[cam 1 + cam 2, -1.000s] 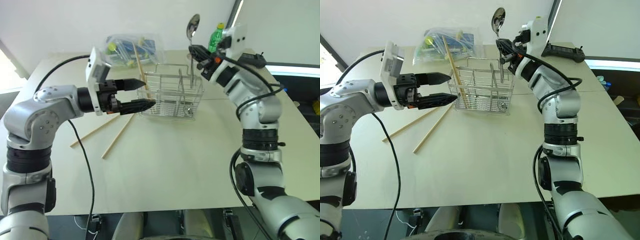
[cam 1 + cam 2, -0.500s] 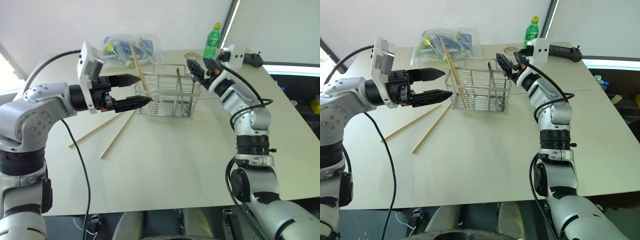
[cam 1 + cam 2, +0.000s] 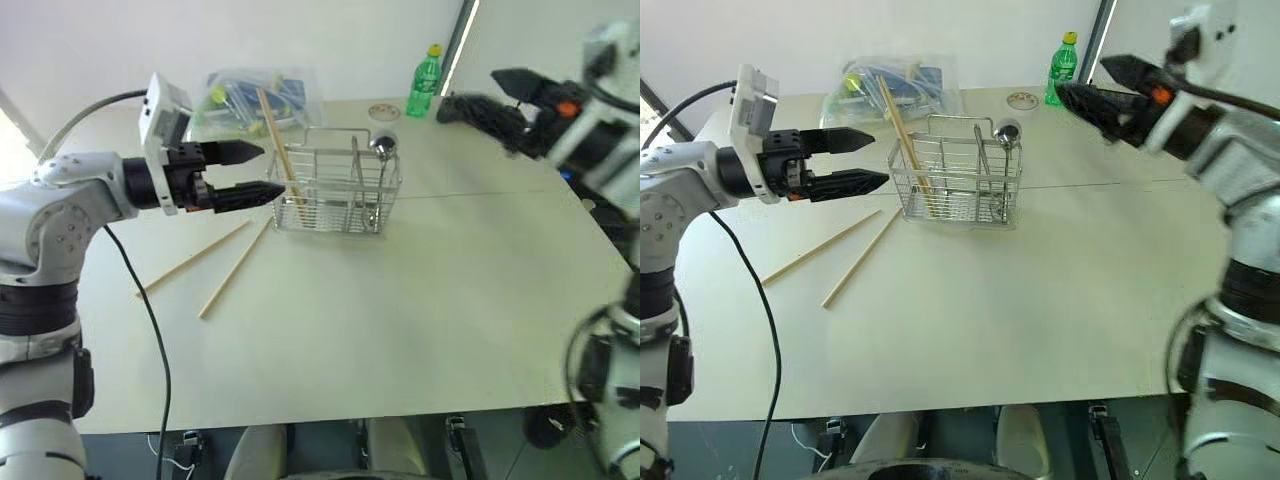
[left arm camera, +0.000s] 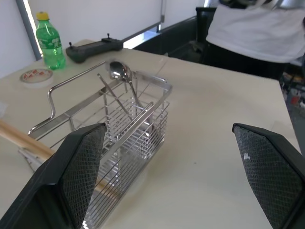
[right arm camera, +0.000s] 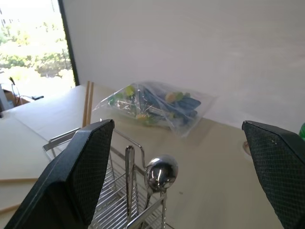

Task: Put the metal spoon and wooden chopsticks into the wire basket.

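Metal spoon [image 3: 1007, 133] upright in the wire basket [image 3: 958, 185] (two wooden chopsticks [image 3: 836, 257] on the table [image 3: 1040, 290]), left gripper [image 3: 866, 158] and right gripper [image 3: 1092, 88] both spread wide, empty.

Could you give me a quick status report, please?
Left gripper and right gripper open, empty. Metal spoon in wire basket. Two wooden chopsticks on table.

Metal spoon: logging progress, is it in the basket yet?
In. The metal spoon stands in the wire basket, bowl up.

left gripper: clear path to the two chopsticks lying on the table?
Probably yes. The left gripper is open and empty, and the two loose chopsticks lie bare on the table just below it, beside the wire basket; nothing covers them.
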You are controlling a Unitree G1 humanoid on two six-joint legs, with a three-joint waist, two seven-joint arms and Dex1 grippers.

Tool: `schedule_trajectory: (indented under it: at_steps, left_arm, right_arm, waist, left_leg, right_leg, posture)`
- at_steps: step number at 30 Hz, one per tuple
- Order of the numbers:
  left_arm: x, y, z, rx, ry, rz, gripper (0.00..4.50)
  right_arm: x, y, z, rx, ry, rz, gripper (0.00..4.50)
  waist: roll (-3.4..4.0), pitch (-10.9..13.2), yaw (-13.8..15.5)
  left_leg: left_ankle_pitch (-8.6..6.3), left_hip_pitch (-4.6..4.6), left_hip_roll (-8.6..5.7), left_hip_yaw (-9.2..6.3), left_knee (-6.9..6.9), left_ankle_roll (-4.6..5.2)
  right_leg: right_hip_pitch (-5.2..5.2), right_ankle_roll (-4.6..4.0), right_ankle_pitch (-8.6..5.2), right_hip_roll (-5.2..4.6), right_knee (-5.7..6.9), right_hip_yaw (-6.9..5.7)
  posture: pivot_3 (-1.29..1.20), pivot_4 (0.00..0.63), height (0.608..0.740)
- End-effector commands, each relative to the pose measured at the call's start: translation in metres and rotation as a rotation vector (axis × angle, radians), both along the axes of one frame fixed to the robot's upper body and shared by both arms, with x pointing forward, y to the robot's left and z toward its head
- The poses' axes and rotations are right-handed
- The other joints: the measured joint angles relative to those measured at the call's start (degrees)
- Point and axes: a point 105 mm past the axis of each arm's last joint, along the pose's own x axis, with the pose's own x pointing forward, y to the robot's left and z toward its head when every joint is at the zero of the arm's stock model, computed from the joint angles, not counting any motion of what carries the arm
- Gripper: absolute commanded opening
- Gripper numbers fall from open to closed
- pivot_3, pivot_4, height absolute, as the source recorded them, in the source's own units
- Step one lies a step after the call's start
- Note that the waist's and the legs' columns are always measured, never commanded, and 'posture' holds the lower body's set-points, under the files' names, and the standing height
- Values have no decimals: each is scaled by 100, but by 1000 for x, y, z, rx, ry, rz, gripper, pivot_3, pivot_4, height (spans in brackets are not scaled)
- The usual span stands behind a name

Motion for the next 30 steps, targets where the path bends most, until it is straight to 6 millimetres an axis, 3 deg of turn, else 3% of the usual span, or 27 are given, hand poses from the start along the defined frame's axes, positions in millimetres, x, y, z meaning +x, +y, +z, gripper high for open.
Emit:
schedule_trajectory:
  at_steps: [1,4,12,18,24,30]
  left_arm:
    - [1,24,-4,102,-17,29,4500]
    - [9,43,-20,205,20,51,4500]
    - [60,72,-74,405,92,140,4500]
    - [105,56,-107,456,113,240,4500]
    - [119,34,-124,511,111,262,4500]
    - [126,32,-134,585,92,318,4500]
  right_arm:
    - [-38,16,-14,-119,58,176,4410]
    - [-55,24,-40,-159,135,233,4410]
    - [-62,30,-90,-207,222,157,4410]
    - [-66,32,-90,-155,214,118,4410]
    - [-73,32,-90,-130,207,72,4410]
    - [-82,28,-90,-97,206,14,4410]
  waist:
    - [1,0,-6]
    - [2,1,25]
    - [-14,0,191]
    - [-57,19,272]
    - [-71,22,280]
    - [-75,22,319]
  left_leg:
    - [-6,4,3,4,1,11]
    - [-10,8,13,7,3,16]
    - [-10,-5,17,8,24,14]
    - [-10,-20,-6,13,23,15]
    - [-16,-20,-16,13,19,25]
    - [-16,-15,-15,12,25,25]
  right_leg:
    - [1,-2,-2,2,0,1]
    - [5,-20,-12,7,-1,1]
    - [5,-31,-14,-13,-7,-3]
    - [2,5,-5,-36,-12,-9]
    - [0,22,1,-38,-7,-16]
    - [5,23,0,-38,-2,-18]
  posture:
    - [0,150,690]
    - [0,150,690]
    - [0,150,690]
    - [0,150,690]
    - [0,150,690]
    - [0,150,690]
